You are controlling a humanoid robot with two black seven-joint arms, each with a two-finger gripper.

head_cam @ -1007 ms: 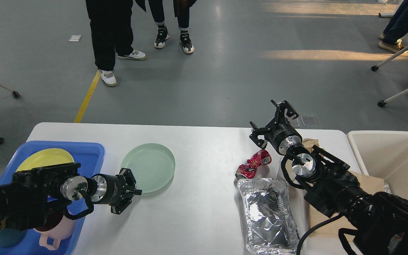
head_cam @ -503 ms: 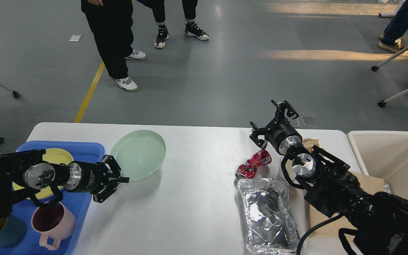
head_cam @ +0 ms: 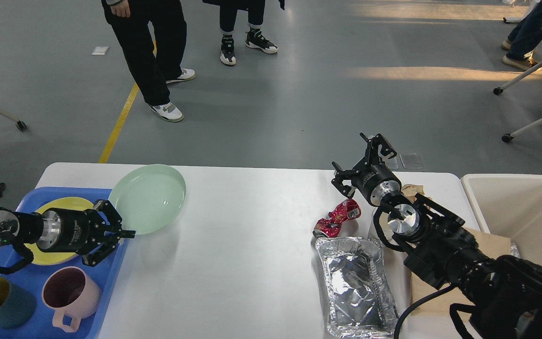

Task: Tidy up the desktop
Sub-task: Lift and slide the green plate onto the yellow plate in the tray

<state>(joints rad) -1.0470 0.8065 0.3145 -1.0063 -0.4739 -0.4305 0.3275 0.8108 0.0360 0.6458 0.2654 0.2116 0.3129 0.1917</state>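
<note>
Pinching the rim of a green plate [head_cam: 147, 198], the left gripper [head_cam: 119, 233] holds it tilted beside the blue tray [head_cam: 111, 266] on the desktop [head_cam: 252, 263]. The right gripper [head_cam: 362, 157] hangs spread near a crushed red can [head_cam: 337, 217] and foil tray [head_cam: 355, 287], grey floor [head_cam: 299, 94] beyond.

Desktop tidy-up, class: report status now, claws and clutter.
Left claw shut on green plate, lifted by blue tray. Right claw open, empty. Desktop holds crushed can, foil tray.

left gripper [head_cam: 121, 231]: jaws clamped | right gripper [head_cam: 360, 157]: raised, jaws apart
</note>
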